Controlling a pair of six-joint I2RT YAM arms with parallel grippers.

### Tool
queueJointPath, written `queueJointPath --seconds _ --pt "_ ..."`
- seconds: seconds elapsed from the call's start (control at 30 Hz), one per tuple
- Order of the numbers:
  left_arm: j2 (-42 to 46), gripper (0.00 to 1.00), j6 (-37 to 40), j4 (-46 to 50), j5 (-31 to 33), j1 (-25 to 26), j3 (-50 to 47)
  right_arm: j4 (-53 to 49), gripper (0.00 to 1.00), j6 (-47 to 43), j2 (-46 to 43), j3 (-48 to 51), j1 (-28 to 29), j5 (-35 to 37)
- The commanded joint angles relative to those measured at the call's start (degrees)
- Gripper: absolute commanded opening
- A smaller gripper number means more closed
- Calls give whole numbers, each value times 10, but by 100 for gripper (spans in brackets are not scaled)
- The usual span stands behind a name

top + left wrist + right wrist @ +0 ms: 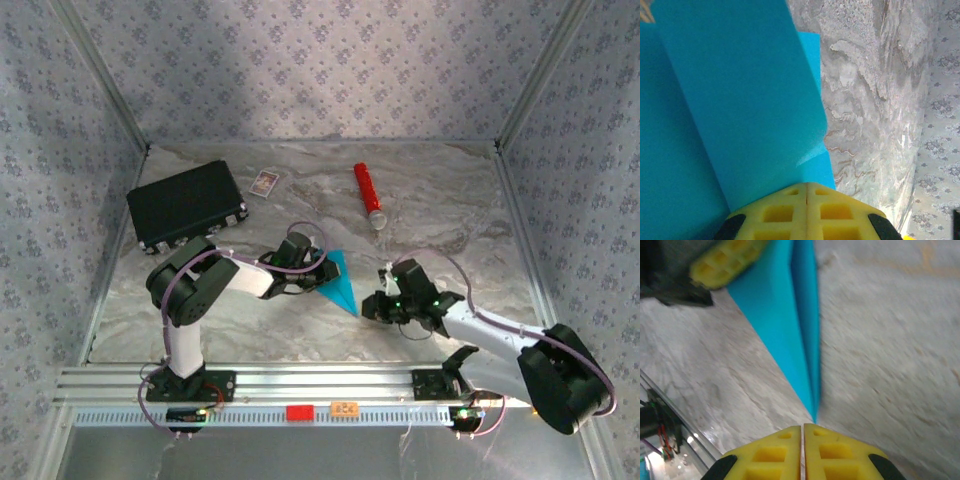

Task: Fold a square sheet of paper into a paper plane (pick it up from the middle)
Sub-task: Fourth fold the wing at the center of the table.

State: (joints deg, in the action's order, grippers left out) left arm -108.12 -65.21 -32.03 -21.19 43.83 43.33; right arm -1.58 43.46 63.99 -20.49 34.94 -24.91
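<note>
The paper plane (340, 283) is cyan-blue paper folded into a slim pointed dart, lying low over the marble table with its tip toward the right arm. My left gripper (310, 270) is shut on its broad end. In the left wrist view the yellow fingers (770, 212) meet with no gap, and the paper's flaps (740, 100) rise from the left gripper (806, 184). My right gripper (370, 306) is slightly open, with a narrow gap between its pads. In the right wrist view the plane's tip (807, 370) ends just ahead of the right gripper (802, 426), not between the pads.
A black rectangular case (186, 203) lies at the back left, with a small white card (264, 182) beside it. A red cylinder (368, 192) lies at the back centre. An aluminium rail (300, 380) runs along the near edge, and patterned walls close three sides.
</note>
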Motion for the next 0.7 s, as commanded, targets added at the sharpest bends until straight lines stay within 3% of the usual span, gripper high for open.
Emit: queueJointPath --seconds 0.0,0.37,0.67 --pt "-14 0 4 43 27 -3 -20 7 11 -25 51 -60 -6 -15" --pt "-14 0 4 42 26 -3 -20 43 11 -29 240 -180 -7 -44" --pt "-13 0 7 44 26 -4 -19 46 10 -20 281 -136 -22 -26"
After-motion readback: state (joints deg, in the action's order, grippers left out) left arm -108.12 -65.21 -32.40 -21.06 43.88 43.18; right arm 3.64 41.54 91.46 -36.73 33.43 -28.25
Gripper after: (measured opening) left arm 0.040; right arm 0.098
